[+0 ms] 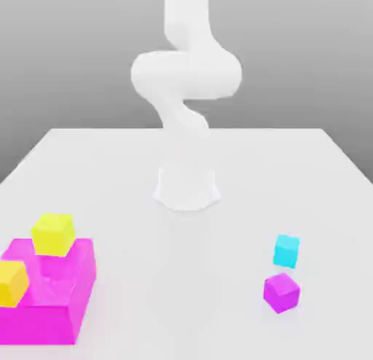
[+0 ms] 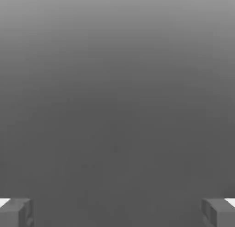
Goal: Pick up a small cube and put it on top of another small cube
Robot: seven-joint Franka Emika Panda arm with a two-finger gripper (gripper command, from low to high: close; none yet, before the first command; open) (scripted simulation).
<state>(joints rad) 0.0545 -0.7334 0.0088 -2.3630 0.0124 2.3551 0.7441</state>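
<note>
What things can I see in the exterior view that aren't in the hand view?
Exterior view: the small cyan cube, small magenta cube, yellow cube, orange-yellow cube, big magenta block, white table and white arm.

Hand view: the gripper, wide open, nothing between its fingers.

Both: some part of the robot, and grey background.

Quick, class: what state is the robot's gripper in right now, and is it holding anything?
Gripper: open, fingers wide apart, holding nothing.
</note>
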